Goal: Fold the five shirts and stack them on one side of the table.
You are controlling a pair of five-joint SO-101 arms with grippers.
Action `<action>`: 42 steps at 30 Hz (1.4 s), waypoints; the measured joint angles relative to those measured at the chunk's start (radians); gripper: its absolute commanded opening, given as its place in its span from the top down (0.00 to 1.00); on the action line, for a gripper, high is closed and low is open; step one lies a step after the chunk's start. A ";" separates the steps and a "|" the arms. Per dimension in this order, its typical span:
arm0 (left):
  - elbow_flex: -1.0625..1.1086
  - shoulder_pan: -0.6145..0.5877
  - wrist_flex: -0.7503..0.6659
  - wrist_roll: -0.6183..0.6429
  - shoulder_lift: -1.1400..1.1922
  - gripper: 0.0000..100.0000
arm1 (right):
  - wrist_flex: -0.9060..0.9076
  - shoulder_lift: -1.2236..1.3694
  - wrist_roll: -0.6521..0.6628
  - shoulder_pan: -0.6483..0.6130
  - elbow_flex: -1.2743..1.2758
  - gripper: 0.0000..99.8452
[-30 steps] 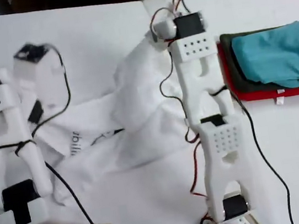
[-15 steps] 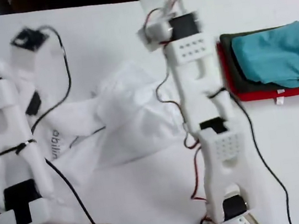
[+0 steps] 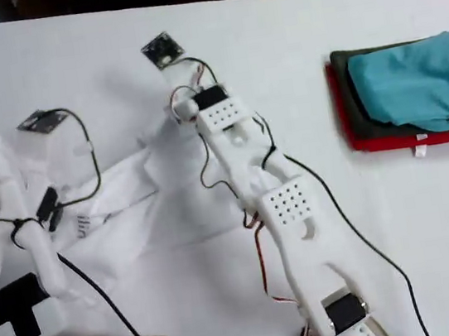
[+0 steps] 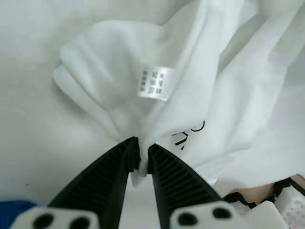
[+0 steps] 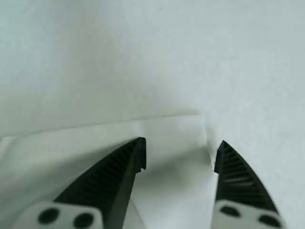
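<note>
A crumpled white shirt (image 3: 158,198) lies left of the table's middle, with dark print showing near its left side. My left gripper (image 4: 140,160) is shut on a bunched fold of that shirt (image 4: 157,52), just below its white care label (image 4: 155,83); from above it sits at the shirt's left end (image 3: 44,164). My right gripper (image 5: 178,152) hangs open over a flat corner of the white shirt (image 5: 167,138), with nothing between its fingers; from above it is at the shirt's far edge (image 3: 161,102).
A stack of folded shirts (image 3: 406,92) lies at the right: teal on top, a dark one under it, red at the bottom. Red and black cables run along both arms. The white table (image 3: 435,239) is bare at the near right.
The right arm swung left and lower, from the far middle to the shirt's far edge. The shirt was drawn left and sank flatter. The left arm shifted left with its fold.
</note>
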 measured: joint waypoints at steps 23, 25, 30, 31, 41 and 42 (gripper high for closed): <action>0.063 0.014 0.011 -0.003 -0.213 0.97 | 0.707 0.020 0.183 0.106 -0.525 0.98; 0.103 0.046 0.011 -0.003 -0.213 0.97 | 0.710 0.017 0.107 0.112 -0.543 0.98; 0.180 0.110 0.011 -0.003 -0.215 0.97 | 0.761 0.011 -0.002 0.112 -0.546 0.98; 0.189 0.117 0.000 -0.003 -0.215 0.97 | 0.776 0.002 -0.011 0.112 -0.546 0.98; 0.198 0.126 -0.054 -0.003 -0.215 0.97 | 0.796 -0.224 -0.018 0.118 -0.546 0.98; 0.198 0.126 -0.060 -0.003 -0.215 0.97 | 0.796 -0.235 -0.018 0.115 -0.546 0.98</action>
